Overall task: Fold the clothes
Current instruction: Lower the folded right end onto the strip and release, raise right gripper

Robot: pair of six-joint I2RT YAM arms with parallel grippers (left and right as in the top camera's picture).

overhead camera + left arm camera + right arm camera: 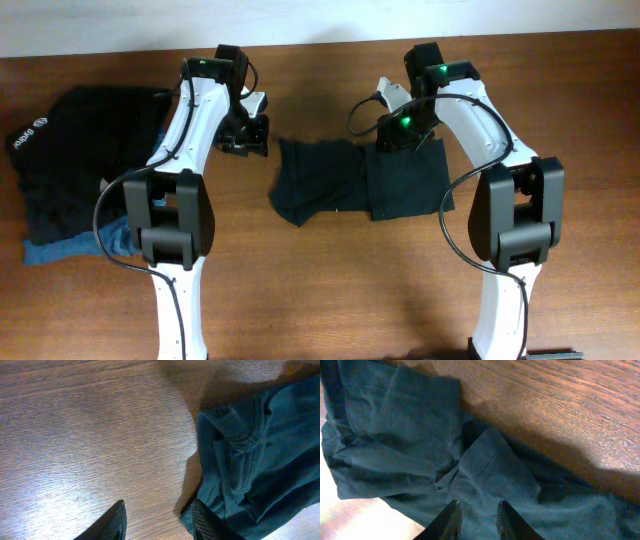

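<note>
Middle of the counter [320, 290], one black garment [340, 180] lies half folded, kinda lumpy. Right arm [480, 110] is over its far edge, jaws barely parted, pinching nothing I can see; left arm [195, 110] jaws spread over bare wood beside it. Pile [70, 160] far left isn't folded yet.
</note>
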